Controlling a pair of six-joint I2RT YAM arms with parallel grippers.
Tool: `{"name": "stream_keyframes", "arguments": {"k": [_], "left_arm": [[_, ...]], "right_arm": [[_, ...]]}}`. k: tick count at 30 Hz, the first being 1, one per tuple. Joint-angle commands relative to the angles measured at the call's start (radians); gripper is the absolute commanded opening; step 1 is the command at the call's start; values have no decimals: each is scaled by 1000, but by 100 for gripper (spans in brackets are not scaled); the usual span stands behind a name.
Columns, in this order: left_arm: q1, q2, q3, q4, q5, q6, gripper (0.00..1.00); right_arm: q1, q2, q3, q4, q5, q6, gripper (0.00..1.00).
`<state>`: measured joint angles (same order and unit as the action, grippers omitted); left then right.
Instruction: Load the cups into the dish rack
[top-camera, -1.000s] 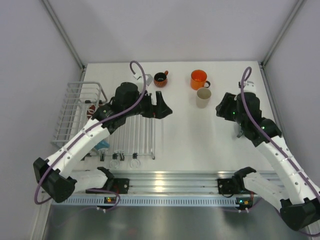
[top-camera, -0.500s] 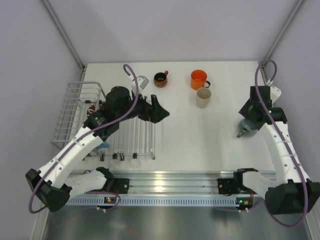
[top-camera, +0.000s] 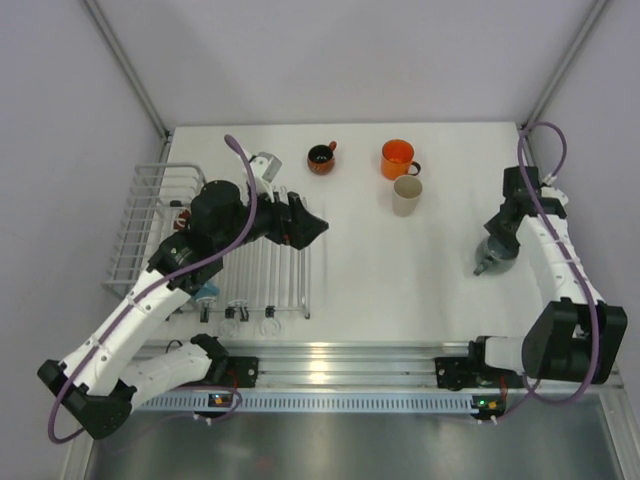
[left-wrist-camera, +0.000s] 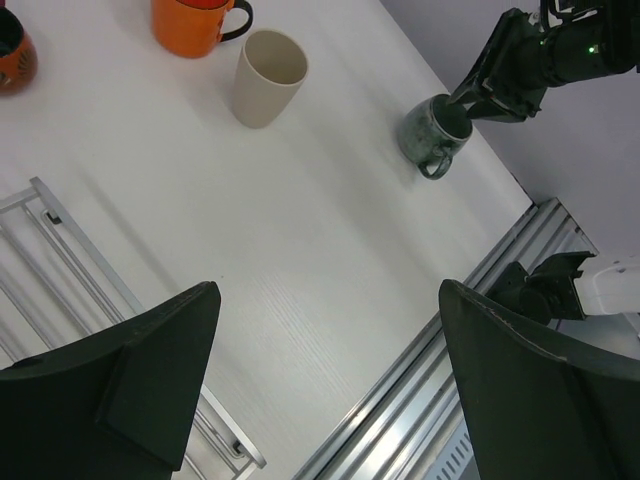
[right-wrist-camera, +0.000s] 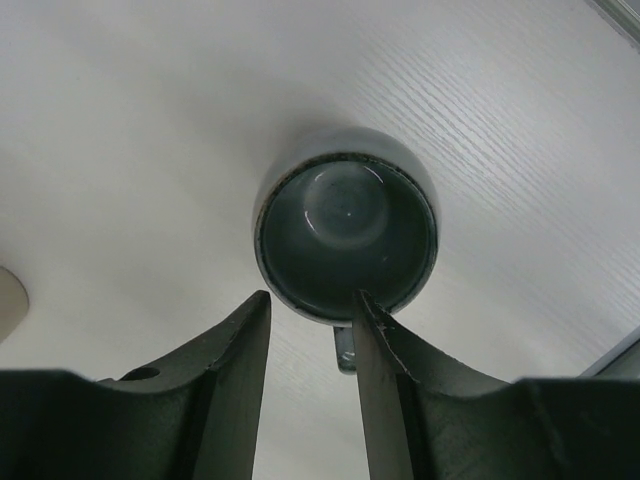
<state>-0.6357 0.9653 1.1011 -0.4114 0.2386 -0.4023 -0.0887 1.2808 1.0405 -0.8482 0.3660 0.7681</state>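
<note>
Right gripper (right-wrist-camera: 310, 300) narrowly parted, empty, over handle side of grey-blue mug (right-wrist-camera: 345, 225) near right edge of bench (top-camera: 350, 270); left gripper (left-wrist-camera: 328, 290) wide open, empty; risk: off-centre closing clips rim, tipping mug

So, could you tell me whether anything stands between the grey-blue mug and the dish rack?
The table between the grey-blue mug and the dish rack is bare; the cream mug and orange mug stand farther back, off that line. Only the left gripper hangs over the rack's slats.
</note>
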Motion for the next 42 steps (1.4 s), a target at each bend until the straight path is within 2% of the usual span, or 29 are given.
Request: {"name": "stream_keyframes", "arguments": {"k": [1,14,24,29,42], "left_arm": [[1,-20,-14,14,-24,14,96],[2,-8,-61,28,4,-63,95],[1,-11,-57,28,-15,-70,96],[2,-2,-55,37,-9,-73,96],[2,-23,-76,37,-16,-109,95]], "right_arm": [[-17,43,32,72,25,43,40],[-23,176,7,187,-59,36,39],[-23,81,75,118,-50,28,40],[-23,64,86,135,-75,48,41],[-23,216,73,176,-91,53,39]]}}
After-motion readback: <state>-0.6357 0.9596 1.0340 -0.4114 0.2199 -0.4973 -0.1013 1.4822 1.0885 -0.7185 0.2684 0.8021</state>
